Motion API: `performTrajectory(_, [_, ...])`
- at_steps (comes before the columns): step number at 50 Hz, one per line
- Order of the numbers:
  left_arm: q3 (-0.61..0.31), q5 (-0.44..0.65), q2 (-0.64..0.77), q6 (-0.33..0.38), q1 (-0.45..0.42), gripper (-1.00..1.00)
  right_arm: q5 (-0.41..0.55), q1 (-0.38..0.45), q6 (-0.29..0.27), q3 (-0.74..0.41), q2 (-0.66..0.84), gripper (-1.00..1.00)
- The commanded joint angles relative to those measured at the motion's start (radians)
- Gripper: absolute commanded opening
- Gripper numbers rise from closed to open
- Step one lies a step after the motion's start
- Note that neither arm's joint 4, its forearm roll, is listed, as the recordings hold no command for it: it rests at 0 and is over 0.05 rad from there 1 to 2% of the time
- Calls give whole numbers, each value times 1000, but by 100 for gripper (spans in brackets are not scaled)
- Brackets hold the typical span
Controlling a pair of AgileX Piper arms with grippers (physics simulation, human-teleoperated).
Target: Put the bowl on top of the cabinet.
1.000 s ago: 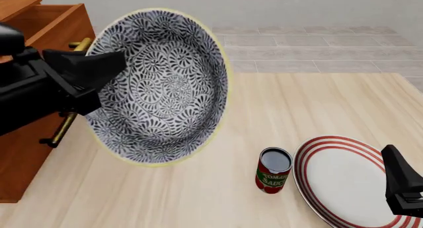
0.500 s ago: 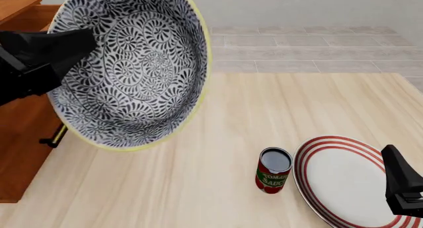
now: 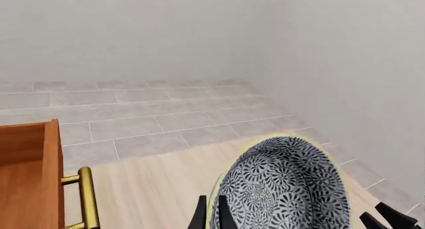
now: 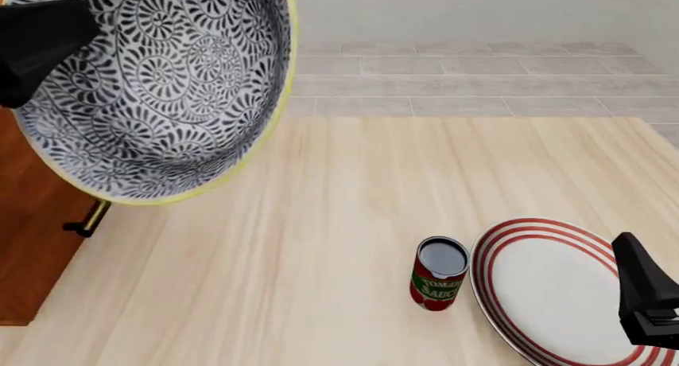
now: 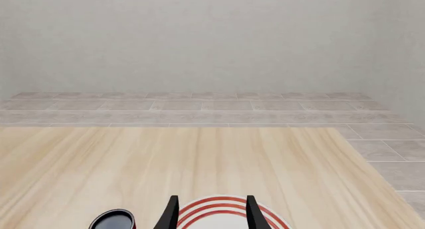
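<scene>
The bowl (image 4: 159,87), white with a dense dark-blue swirl pattern and a pale yellow rim, hangs tilted high at the far left, its inside facing the camera. My left gripper (image 4: 43,48) is shut on the bowl's left rim. The cabinet (image 4: 32,223), reddish-brown wood with a brass handle (image 4: 94,217), shows below and behind the bowl, mostly hidden by it. In the left wrist view the bowl (image 3: 282,189) sits in my left gripper (image 3: 211,216), with the cabinet (image 3: 27,179) off to one side. My right gripper (image 4: 642,302) stands open and empty over the plate.
A red-ringed white plate (image 4: 552,290) lies at the near right of the table. A tomato sauce can (image 4: 438,272) stands just left of it. In the right wrist view the plate (image 5: 222,209) and the can (image 5: 114,220) appear between and beside my right gripper (image 5: 211,216).
The bowl has risen and moved left toward the cabinet, carried by my left gripper. The right arm, the plate and the can have not moved.
</scene>
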Motion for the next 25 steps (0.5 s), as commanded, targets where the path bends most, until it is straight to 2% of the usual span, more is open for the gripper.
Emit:
performTrajectory(1, [-38, 24, -20, -29, 26, -100, 0, 0, 0, 0, 0, 100])
performTrajectory(25, [-127, 34, 10, -73, 146, -100, 0, 0, 0, 0, -1, 100])
